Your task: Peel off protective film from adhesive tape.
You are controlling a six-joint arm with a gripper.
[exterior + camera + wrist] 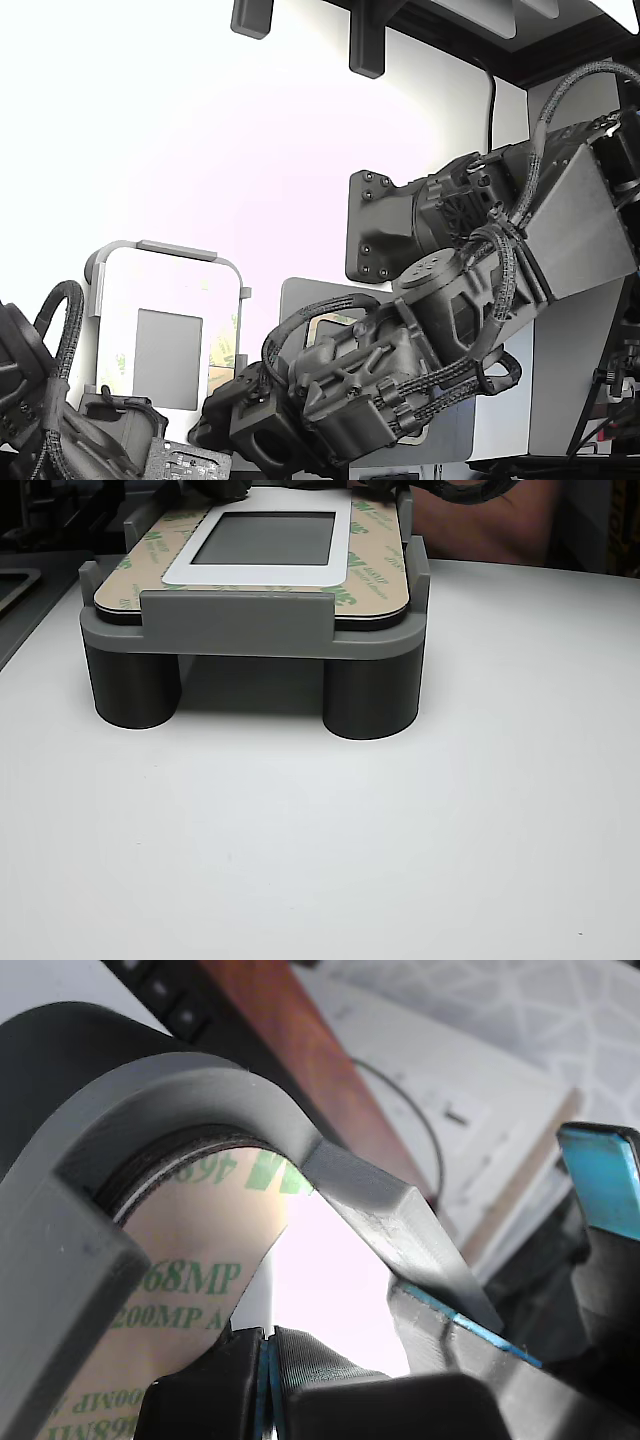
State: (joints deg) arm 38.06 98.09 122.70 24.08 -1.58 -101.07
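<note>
The protective film is a tan liner with green print, lying under the curved grey fixture rim. My gripper is shut at the film's edge, and a thin pale sliver of it rises from the seam between the blue-lined fingers. In the exterior view the gripper sits at the lower corner of the panel, where a strip of film shows. From the other view, the film surrounds a white frame with a dark grey window.
The grey fixture stands on two round legs on a white table. A reddish-brown shape lies behind it. A second dark arm with braided cables fills the exterior view's lower left. A blue-faced part sits close beside my fingers.
</note>
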